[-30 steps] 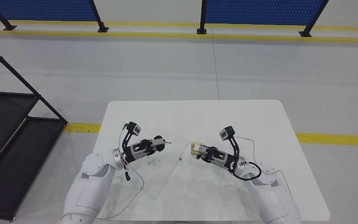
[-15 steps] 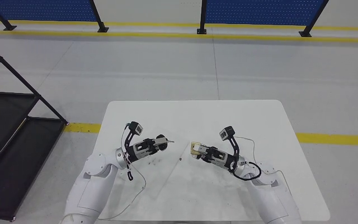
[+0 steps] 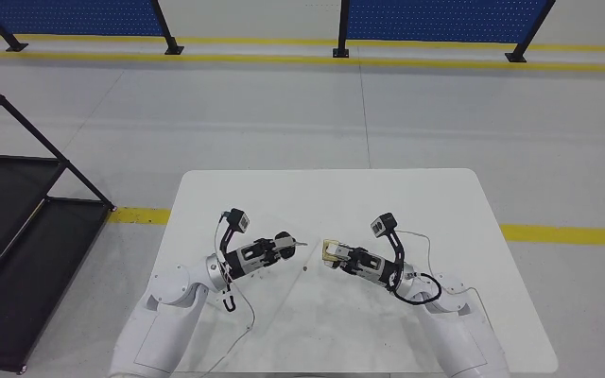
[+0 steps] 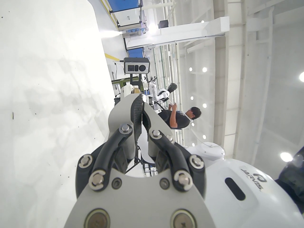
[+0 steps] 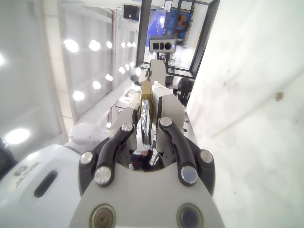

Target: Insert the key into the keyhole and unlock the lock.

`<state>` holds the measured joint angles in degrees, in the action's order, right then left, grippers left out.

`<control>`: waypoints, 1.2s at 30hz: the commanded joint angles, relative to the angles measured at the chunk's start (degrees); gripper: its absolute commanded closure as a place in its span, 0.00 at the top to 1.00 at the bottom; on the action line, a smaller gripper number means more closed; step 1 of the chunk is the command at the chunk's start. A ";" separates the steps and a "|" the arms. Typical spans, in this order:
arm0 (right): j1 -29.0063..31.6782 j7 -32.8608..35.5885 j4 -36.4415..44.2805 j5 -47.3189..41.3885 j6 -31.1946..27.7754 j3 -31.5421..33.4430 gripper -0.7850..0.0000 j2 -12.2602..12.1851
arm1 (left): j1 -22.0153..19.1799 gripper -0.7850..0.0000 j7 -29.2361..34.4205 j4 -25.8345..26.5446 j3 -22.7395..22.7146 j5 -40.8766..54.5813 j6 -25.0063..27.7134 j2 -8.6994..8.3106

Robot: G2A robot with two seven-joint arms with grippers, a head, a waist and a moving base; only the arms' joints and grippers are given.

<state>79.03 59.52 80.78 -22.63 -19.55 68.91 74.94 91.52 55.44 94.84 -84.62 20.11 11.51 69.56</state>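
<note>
My left gripper hovers over the middle of the white table, shut on a thin metal key whose tip points right. Facing it a short gap away, my right gripper is shut on a brass padlock. In the right wrist view the padlock sits edge-on between the right gripper's fingers, with the left gripper straight beyond it. The left wrist view has my left gripper pressed shut; the key itself is hidden there.
A small dark mark lies on the table below the gap between the grippers. A black rack stands off the table's left side. Blue barriers line the far floor.
My left arm has moved right with the key, closing most of the gap to the padlock. The right arm and padlock have stayed put.
</note>
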 commanded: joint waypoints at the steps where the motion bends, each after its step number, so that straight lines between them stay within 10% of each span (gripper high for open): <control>1: 0.00 0.00 0.00 0.00 0.00 0.00 0.00 0.00 | -0.06 0.00 -0.24 -0.18 0.22 -0.08 -0.05 -0.08; 36: 2.89 -8.92 8.16 15.36 -2.35 -0.77 0.00 -2.51 | -0.98 0.00 2.10 -2.70 2.43 0.67 1.79 -1.77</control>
<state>81.92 50.74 88.89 -7.09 -22.27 68.24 72.46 90.56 57.63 92.25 -82.25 20.62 13.22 67.81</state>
